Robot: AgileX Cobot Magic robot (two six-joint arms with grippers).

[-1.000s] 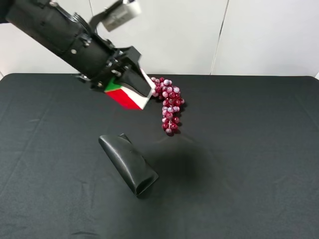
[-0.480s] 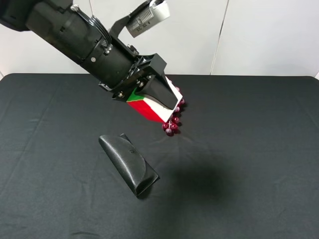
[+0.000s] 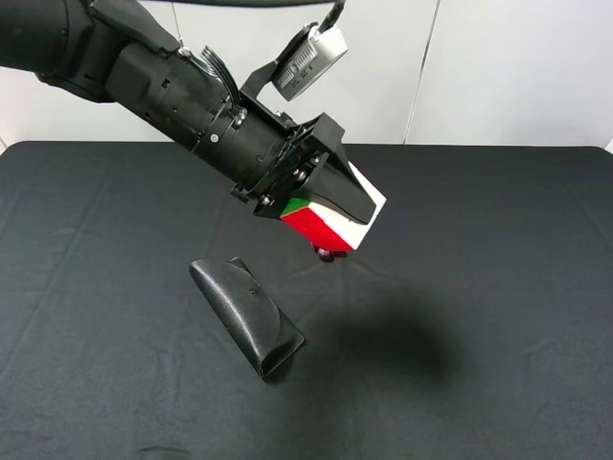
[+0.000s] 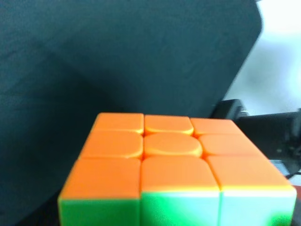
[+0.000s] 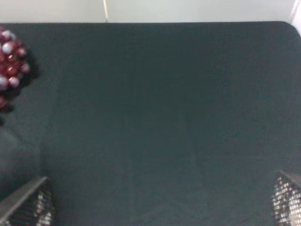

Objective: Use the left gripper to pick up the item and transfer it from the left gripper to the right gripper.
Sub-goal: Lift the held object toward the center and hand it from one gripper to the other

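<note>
The left hand (image 3: 347, 203) is closed on the puzzle cube (image 3: 326, 226), its black fingers (image 3: 337, 184) pressed against opposite sides, and holds it in the air above the middle of the tabletop (image 3: 498, 287). The cube hangs tilted, one corner pointing down. From the high camera it shows a green face, a red face and a white face. The left wrist camera looks straight onto the cube (image 4: 171, 160): a glossy orange face of nine rounded tiles fills the lower middle of the view, with a row of green tiles along the near edge.

Behind the hand, the thick black arm slants up toward the far left, with a silver ribbed box (image 3: 311, 59) mounted above the wrist. A few dark red grapes (image 3: 328, 253) peek out just below the cube's lower corner. A black glasses case (image 3: 247, 314) lies nearer the camera and to the left, flat on the black cloth, well apart from the cube. A soft shadow (image 3: 402, 335) falls on the cloth to the right of the case.

The right hand (image 5: 157, 205) shows in its own wrist camera, its two textured fingertips (image 5: 28, 205) spread wide with nothing between them, above bare cloth, with the grape bunch (image 5: 9, 52) at the frame's edge.
</note>
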